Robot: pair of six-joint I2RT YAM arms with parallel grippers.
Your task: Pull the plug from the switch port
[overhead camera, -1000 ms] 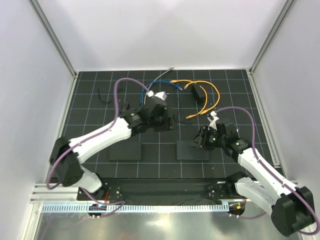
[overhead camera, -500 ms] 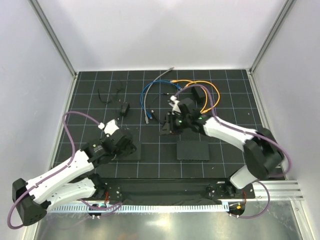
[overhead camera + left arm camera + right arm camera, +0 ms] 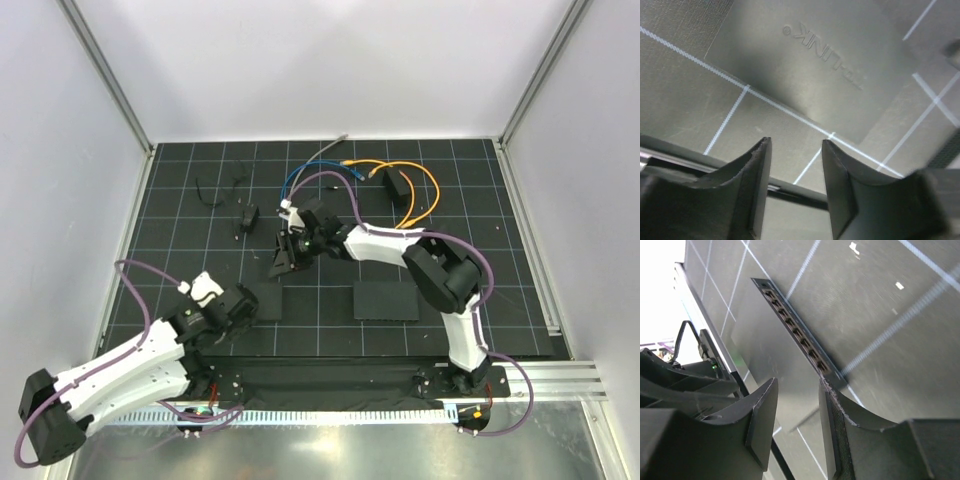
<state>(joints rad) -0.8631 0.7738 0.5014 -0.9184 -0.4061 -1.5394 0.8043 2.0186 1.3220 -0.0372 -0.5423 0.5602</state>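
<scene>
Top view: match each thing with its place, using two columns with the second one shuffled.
Things:
1. orange cable
2. grey cable
3. small block

Places:
A. nearest the back wall
B. left of the blue cable
C. curving beside the black box

Pairs: 1-C, 2-A, 3-B

The gridded black table (image 3: 180, 200) bears two flat slabs (image 3: 385, 300), a small black box (image 3: 397, 185) and loose cables (image 3: 437, 192).

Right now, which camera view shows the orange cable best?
Top external: the orange cable loops beside the small black box at the far side. Neither wrist view shows it at all.
</scene>
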